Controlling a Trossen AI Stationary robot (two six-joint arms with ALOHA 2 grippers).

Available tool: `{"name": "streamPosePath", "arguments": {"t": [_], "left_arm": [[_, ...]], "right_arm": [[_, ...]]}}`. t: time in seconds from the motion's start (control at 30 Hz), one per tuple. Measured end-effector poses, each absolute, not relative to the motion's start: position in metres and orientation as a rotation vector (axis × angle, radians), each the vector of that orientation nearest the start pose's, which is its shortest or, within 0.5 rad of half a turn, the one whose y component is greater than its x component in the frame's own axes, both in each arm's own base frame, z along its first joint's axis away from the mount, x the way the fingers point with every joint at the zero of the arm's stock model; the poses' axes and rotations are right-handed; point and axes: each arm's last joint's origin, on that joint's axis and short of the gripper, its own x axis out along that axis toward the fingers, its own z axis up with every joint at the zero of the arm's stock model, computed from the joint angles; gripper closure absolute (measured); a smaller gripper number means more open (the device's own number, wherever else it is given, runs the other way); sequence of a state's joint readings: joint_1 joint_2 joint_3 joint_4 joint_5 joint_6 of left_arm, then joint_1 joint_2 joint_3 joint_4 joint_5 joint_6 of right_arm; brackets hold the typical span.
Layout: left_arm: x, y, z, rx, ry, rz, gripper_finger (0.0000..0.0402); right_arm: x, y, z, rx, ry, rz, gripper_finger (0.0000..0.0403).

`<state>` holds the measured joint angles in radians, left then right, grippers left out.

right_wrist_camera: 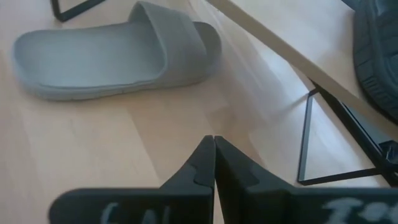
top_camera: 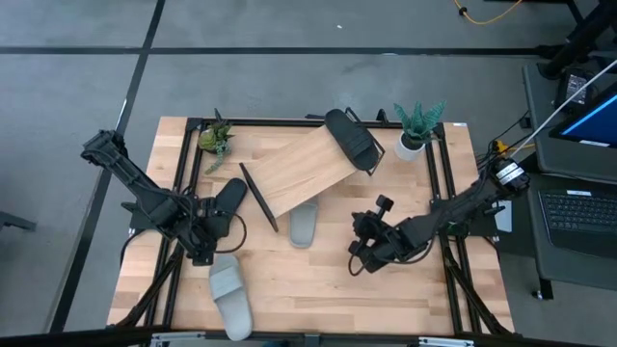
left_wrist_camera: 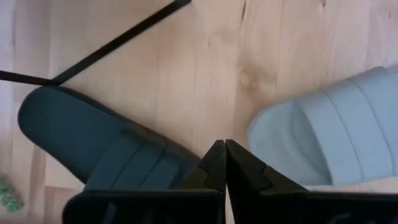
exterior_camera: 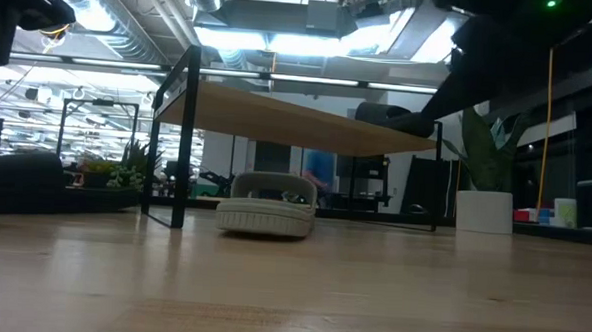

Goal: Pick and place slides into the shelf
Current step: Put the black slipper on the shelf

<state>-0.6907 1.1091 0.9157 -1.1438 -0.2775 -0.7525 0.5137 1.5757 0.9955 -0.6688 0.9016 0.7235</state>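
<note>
High view: one black slide [top_camera: 352, 141] sits at the far end of the tilted shelf [top_camera: 299, 173]. A grey slide [top_camera: 304, 225] lies on the counter [top_camera: 318, 289] partly under the shelf's near edge. Another black slide [top_camera: 229, 200] and a second grey slide [top_camera: 231, 297] lie near my left pincer [top_camera: 203, 243], which hovers between them, clenched on nothing. My right pincer [top_camera: 359, 262] is also clenched and empty, near the half-hidden grey slide. My worry: reaching for that one, I could knock the shelf frame and send the black slide sliding off.
</note>
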Motion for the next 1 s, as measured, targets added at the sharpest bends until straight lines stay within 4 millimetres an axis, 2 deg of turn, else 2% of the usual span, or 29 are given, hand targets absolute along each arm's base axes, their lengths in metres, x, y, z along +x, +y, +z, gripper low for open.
{"name": "streamPosePath", "arguments": {"t": [0.4, 0.53, 0.8, 1.0], "left_arm": [[0.1411, -0.1058, 0.2589, -0.037, 1.211, 0.117, 0.0397], [0.1415, -0.1052, 0.259, -0.029, 1.198, 0.131, 0.0368], [0.1391, -0.1019, 0.2577, 0.012, 1.211, 0.182, 0.0283], [0.1375, -0.1013, 0.2539, 0.028, 1.242, 0.203, 0.0253]], "right_arm": [[0.2689, 0.1136, 0.2039, -0.193, 0.749, -0.618, 0.0396], [0.2698, 0.1141, 0.2042, -0.206, 0.749, -0.607, 0.0396], [0.2699, 0.1143, 0.2043, -0.205, 0.747, -0.606, 0.0396], [0.2699, 0.1143, 0.2043, -0.205, 0.748, -0.606, 0.0396]]}}
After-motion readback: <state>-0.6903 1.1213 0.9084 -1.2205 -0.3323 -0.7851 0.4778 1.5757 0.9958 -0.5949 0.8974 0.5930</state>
